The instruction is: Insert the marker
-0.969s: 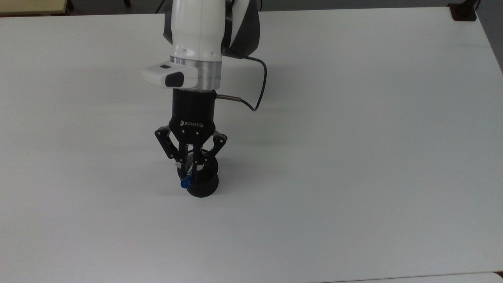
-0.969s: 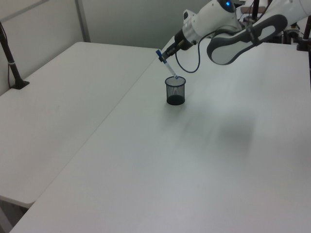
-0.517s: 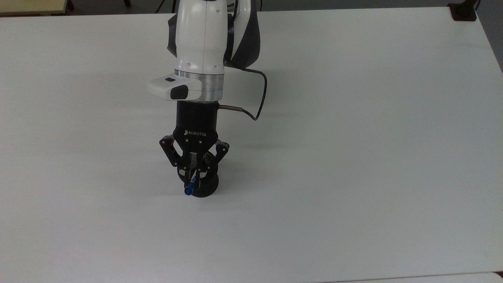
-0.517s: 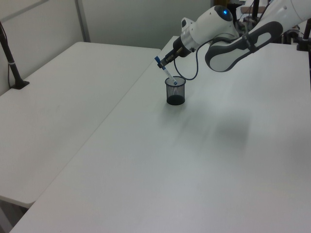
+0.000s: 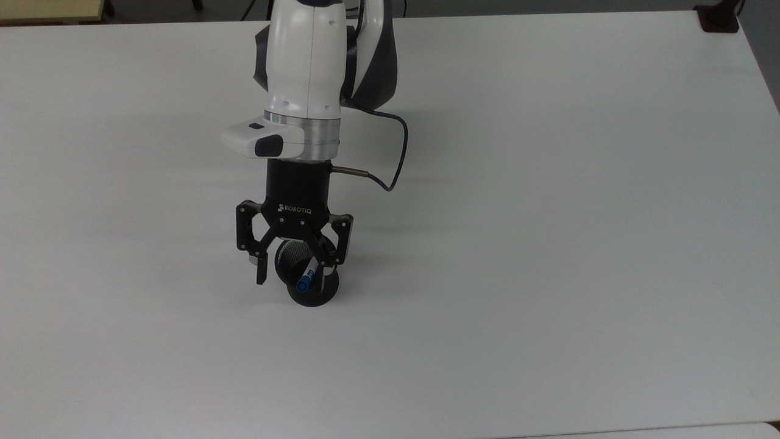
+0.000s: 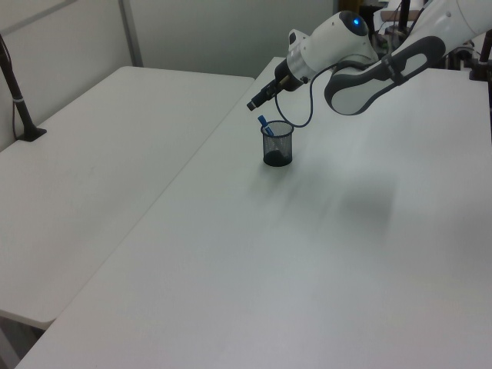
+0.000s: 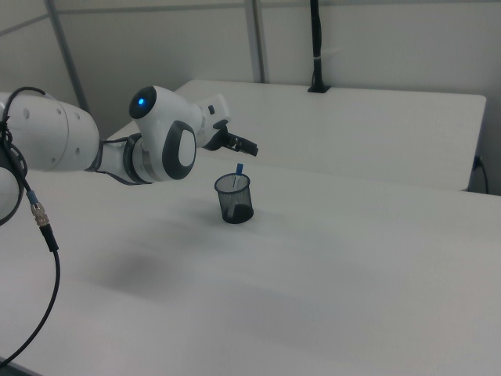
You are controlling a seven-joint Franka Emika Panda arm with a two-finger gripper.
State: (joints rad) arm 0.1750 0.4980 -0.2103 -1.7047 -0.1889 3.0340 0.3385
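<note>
The marker [image 5: 306,276] stands inside the black mesh cup [image 5: 311,286], so the inserting step looks done and the release is what is in hand. The gripper [image 5: 292,268] hangs just above the cup with its two fingers spread wide and nothing between them; in the top view one finger [image 5: 261,269] sits off the cup's side and the other is close by the marker's cap. The cup stands on the white desk [image 5: 548,244], roughly midway between the desk's far and near edges in the top view, and nearer the top view's left edge than its right.

The marker leans rather than standing straight. Its long axis runs steeply up and down, its lower end hidden in the cup, and its blue cap pokes just above the rim. In the left view the cap [image 6: 262,121] rests against the rim on the left view's left side; in the right view it rises a little above the rim [image 7: 239,169].

As I judge it, the next move is a straight lift clear of the cup, keeping the near finger from catching the cap and tipping the light cup over.
</note>
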